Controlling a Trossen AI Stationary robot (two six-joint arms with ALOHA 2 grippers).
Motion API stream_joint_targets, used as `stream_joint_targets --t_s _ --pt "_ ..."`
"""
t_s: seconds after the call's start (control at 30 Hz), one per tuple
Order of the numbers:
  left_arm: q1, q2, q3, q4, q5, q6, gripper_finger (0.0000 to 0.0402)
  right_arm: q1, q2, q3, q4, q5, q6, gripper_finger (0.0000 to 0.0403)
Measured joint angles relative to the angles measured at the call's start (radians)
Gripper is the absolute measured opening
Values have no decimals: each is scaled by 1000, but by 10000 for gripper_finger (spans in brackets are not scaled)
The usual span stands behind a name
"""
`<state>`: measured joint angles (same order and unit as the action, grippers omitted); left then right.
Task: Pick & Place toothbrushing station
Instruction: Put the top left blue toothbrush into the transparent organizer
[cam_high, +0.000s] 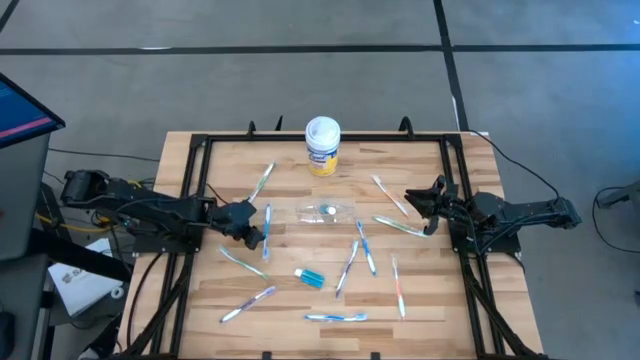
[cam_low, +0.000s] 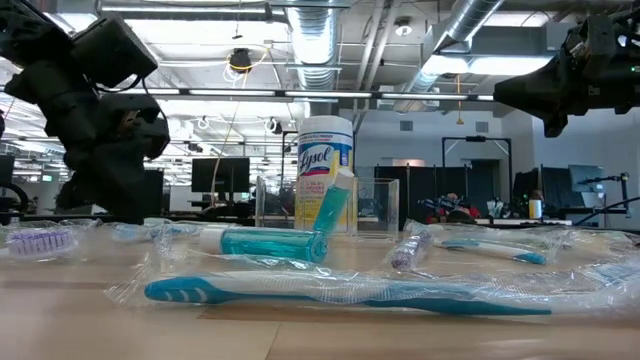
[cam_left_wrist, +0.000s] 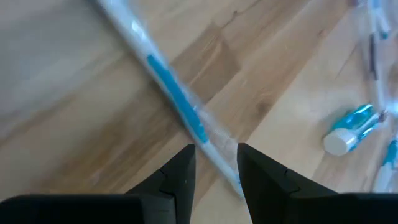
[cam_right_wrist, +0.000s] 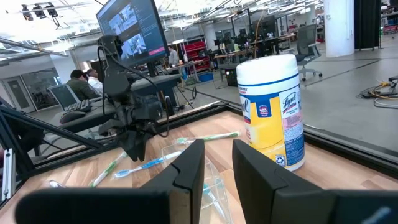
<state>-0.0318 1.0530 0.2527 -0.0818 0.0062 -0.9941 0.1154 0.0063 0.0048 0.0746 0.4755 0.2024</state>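
Several wrapped toothbrushes lie scattered flat on the wooden table (cam_high: 430, 300). A see-through plastic cup (cam_high: 328, 211) lies on its side at the middle. A teal tube (cam_high: 310, 277) with a white cap rests nearer the front. My left gripper (cam_high: 256, 232) reaches in from the table's left, tipped downward, and is part open over a blue-and-white toothbrush (cam_high: 267, 222). My right gripper (cam_high: 430, 207) hangs level above the right side, narrowly open, with nothing between its fingers (cam_right_wrist: 189, 168). My left gripper holds its two fingers apart over the wrapped toothbrush, near the brush's near end (cam_left_wrist: 219, 163). The fingers slant down from the table's left and lie across the brush. Its long part (cam_right_wrist: 163, 160) runs toward the far edge. It lies on the table.
A yellow canister with a white lid (cam_high: 322, 146) stands upright at the far edge. A black frame (cam_high: 190, 200) borders the table's left, right and far sides. Two toothbrushes (cam_high: 400, 226) lie just below my right gripper. Bare wood shows between cup and canister.
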Motion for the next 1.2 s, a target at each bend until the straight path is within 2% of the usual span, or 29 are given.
stream_joint_targets --t_s 0.23,0.63,1.07,1.2 --pt "-34 70 1 20 -3 -36 113 0 0 0 0 0 0 75" --pt "-47 89 2 55 -19 -62 113 0 0 0 0 0 0 75" --pt "-62 192 5 161 -24 -67 113 0 0 0 0 0 0 75" --pt "-62 223 5 171 -26 -88 97 0 0 0 0 0 0 75"
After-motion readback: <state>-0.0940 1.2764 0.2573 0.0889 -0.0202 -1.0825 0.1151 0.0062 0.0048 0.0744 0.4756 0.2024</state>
